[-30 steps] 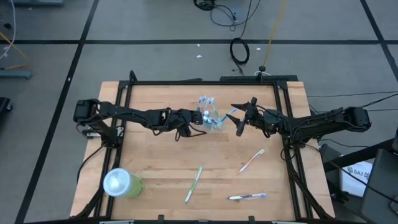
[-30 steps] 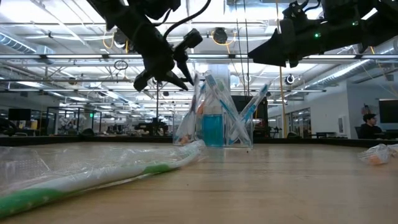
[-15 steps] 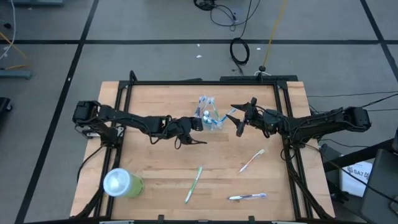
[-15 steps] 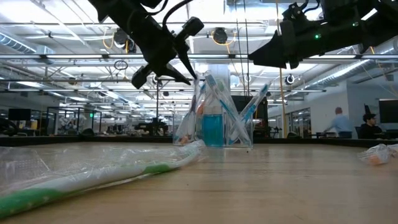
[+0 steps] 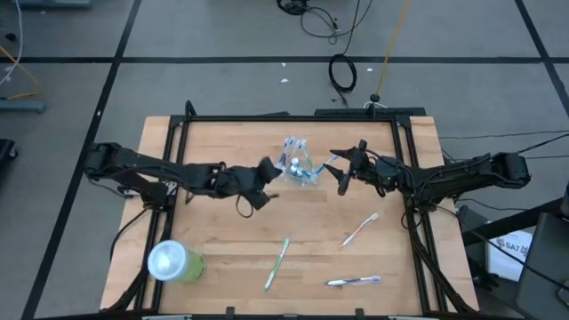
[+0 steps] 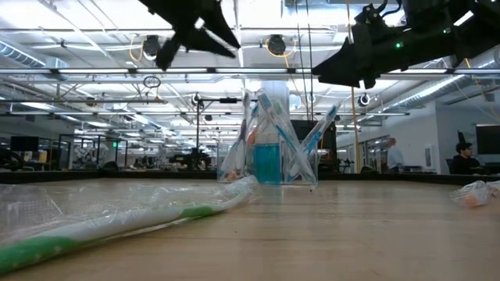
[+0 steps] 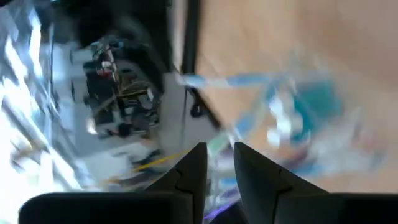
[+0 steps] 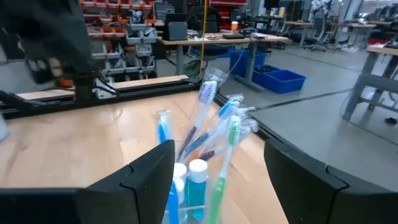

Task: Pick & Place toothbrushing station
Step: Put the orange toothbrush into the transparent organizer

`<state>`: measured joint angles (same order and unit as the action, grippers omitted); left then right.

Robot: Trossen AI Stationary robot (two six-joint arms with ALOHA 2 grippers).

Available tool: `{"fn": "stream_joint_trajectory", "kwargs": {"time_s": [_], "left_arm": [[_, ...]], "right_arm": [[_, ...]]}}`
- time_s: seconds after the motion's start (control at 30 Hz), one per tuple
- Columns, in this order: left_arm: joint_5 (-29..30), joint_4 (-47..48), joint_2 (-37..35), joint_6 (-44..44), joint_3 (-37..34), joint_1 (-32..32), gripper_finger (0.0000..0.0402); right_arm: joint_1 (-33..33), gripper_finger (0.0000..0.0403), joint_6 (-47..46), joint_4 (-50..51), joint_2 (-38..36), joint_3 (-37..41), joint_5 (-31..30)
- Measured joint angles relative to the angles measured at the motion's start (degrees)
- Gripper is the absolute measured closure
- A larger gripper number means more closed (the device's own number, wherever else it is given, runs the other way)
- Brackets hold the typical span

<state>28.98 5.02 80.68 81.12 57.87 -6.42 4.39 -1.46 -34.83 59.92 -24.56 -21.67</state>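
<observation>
The clear plastic cup (image 5: pixel 300 166) stands on its base at the table's middle far part. Several blue, green and white toothbrushes and a white-capped tube (image 8: pixel 198 168) stick up out of it. My left gripper (image 5: pixel 266 170) hangs just left of the cup and high above the table (image 6: pixel 205 33). Its fingers are a narrow gap apart with nothing between them (image 7: pixel 219 157). My right gripper (image 5: pixel 341 171) waits right of the cup, level and part open (image 8: pixel 219 150), facing the brushes.
Three wrapped toothbrushes lie loose on the near half: a green one (image 5: pixel 276 263), a pink one (image 5: pixel 359 229) and a blue-white one (image 5: pixel 353 281). A lime-green tumbler (image 5: pixel 175 262) stands at the near left corner. A black frame (image 5: pixel 284 116) rims the table.
My left gripper has risen, rolling about its own axis. Its finger gap looks unchanged. The cup and its brushes have stayed in place.
</observation>
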Motion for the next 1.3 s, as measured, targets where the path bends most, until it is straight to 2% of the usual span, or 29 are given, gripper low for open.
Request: {"fn": "stream_joint_trajectory", "kwargs": {"time_s": [0.2, 0.37, 0.53, 0.63, 0.73, 0.9, 1.03, 1.17, 1.3], "left_arm": [[-11.1, 4.5, -5.7, -27.2, 0.0, 0.4, 0.0314], [-9.9, 9.8, -10.3, -46.1, 0.1, 0.5, 0.0314], [-9.9, 16.0, -14.8, -58.5, -0.6, 0.6, 0.0314], [-9.9, 15.1, -17.4, -60.8, -4.0, 0.6, 0.0314], [-10.0, 9.0, -20.0, -62.2, -9.1, 0.8, 0.0314], [-9.6, -3.4, -22.2, -62.9, -17.8, 0.8, 0.0314], [-9.5, -10.1, -22.6, -62.5, -20.3, 0.8, 0.0314], [-9.5, -11.3, -22.6, -61.7, -20.4, 0.8, 0.0314], [-9.4, -11.8, -22.6, -61.7, -20.4, 0.8, 0.0314]], "right_arm": [[0.0, 0.0163, -0.9, 0.0, 0.0, 0.0, 10.0], [-1.4, 0.0163, -0.9, 0.0, 0.0, 0.0, 15.9], [-4.5, 0.0163, -0.9, 0.0, 0.0, 0.0, 15.9], [-7.1, 0.0163, -0.9, 0.0, 0.0, 0.0, 16.4], [-9.9, 0.0163, -2.1, -0.3, 0.0, 0.0, 18.9], [-14.6, 0.0163, -10.2, 1.0, 0.0, 0.0, 17.1], [-19.4, 0.0163, -12.6, 6.7, 0.0, -0.1, 17.7], [-24.0, 0.0163, -13.3, 18.9, 0.0, -4.5, 18.8], [-26.1, 0.0163, -13.3, 39.3, 0.0, -12.0, 18.5]]}}
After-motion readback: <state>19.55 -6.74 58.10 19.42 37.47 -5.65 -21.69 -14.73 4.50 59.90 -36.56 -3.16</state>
